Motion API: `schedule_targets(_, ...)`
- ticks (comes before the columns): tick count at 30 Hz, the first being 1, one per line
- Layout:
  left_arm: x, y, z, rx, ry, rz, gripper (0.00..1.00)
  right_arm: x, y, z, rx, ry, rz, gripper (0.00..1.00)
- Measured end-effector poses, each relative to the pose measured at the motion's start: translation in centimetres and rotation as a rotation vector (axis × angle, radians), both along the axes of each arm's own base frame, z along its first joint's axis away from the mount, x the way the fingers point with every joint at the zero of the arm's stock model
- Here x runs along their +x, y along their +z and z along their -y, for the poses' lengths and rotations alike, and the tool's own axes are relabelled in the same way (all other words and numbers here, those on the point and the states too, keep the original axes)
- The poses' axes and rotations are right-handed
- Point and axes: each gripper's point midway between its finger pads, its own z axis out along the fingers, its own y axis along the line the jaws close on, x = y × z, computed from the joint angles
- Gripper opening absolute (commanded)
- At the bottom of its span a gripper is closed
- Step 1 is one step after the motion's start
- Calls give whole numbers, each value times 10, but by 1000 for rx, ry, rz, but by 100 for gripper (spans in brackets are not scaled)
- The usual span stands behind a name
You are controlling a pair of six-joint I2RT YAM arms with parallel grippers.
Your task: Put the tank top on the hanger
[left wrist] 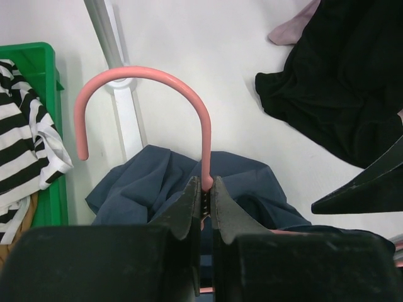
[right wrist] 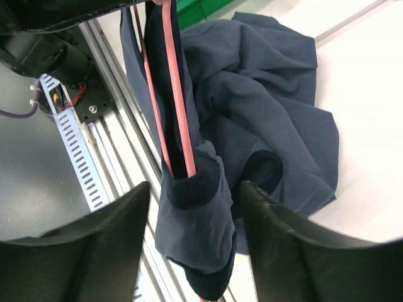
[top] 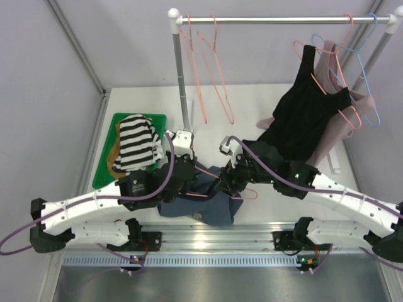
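Observation:
The slate-blue tank top (top: 200, 202) lies bunched on the white table between the two arms. My left gripper (left wrist: 206, 186) is shut on the neck of the salmon-pink hanger (left wrist: 151, 78), hook pointing away from me, above the tank top (left wrist: 151, 179). In the right wrist view the hanger's wires (right wrist: 178, 107) run into a fold of the tank top (right wrist: 258, 119) that wraps them short of the hanger's end. My right gripper (right wrist: 195, 201) is open, its jaws on either side of that wrapped fold, not touching it.
A green bin (top: 104, 165) with a striped top (top: 137, 142) sits at the left. A rail (top: 283, 20) at the back holds spare pink hangers (top: 211, 63), a black tank top (top: 308, 116), a mauve top (top: 343, 126) and a light-blue hanger (top: 371, 75). The metal frame edge (top: 208, 242) runs along the front.

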Motion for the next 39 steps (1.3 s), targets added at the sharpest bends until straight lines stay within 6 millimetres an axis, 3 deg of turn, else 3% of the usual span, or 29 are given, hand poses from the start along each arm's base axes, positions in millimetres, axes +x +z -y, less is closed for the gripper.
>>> schedule_targets(2, -1, 1, 0, 5, -4, -2, 0, 0, -4, -1, 3, 5, -1, 54)
schedule_targets(5, -1, 3, -1, 9, -9, -3, 0, -1, -10, -2, 15, 7, 0, 42)
schedule_targets(8, -2, 7, -1, 7, -13, 1, 0, -3, -17, 0, 26, 3, -2, 26)
schedule_targets(9, -1, 9, -1, 5, -13, 2, 0, -3, -19, 1, 35, -1, -2, 11)
schedule_targets(10, -1, 10, -1, 3, -14, 4, 0, -3, -18, 1, 45, -1, 4, 2)
schedule_targets(11, -1, 12, -1, 2, -15, 6, 0, -5, -17, 1, 62, 5, 5, 0)
schedule_targets(15, -2, 20, 2, -12, -26, 12, 0, -11, -8, 0, 128, 23, 26, 0)
schedule_targets(18, -5, 27, 6, -18, -49, 11, 15, -12, -3, 1, 185, 18, 49, 0)
schedule_targets(19, -5, 28, 8, -17, -56, 11, 27, -12, -1, 3, 203, 16, 58, 0)
schedule_targets(23, -7, 37, 15, -39, -82, 7, 48, -12, -2, 11, 251, -16, 87, 0)
schedule_targets(34, -16, 52, 21, -59, -168, 11, 57, -5, 12, 26, 318, -98, 140, 0)
schedule_targets(39, -27, 79, 13, -132, -233, 42, 59, -6, 24, 33, 356, -111, 165, 0)
